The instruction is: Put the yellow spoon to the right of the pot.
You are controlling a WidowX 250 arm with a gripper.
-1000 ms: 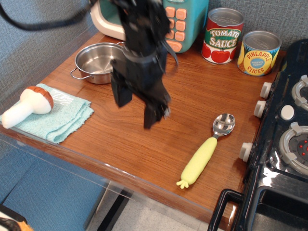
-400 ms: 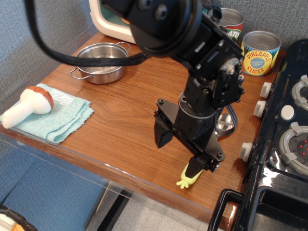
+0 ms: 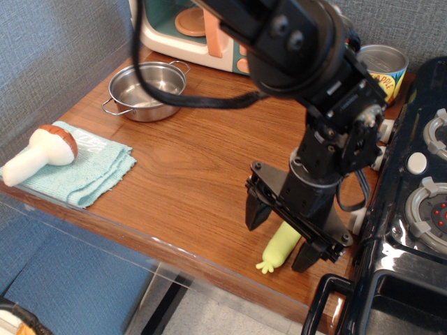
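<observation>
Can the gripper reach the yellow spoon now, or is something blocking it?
Probably yes. The gripper is open and already right over the yellow spoon, with one of its fingers on each side of the handle. Nothing lies between them; the wooden table around it is bare.

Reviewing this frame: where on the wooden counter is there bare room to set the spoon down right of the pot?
Bare wood runs from the pot rightward to the arm, and forward between the blue cloth and the claw. It is crowded at the front right, where the open claw straddles the yellow spoon beside the toy stove.
</observation>
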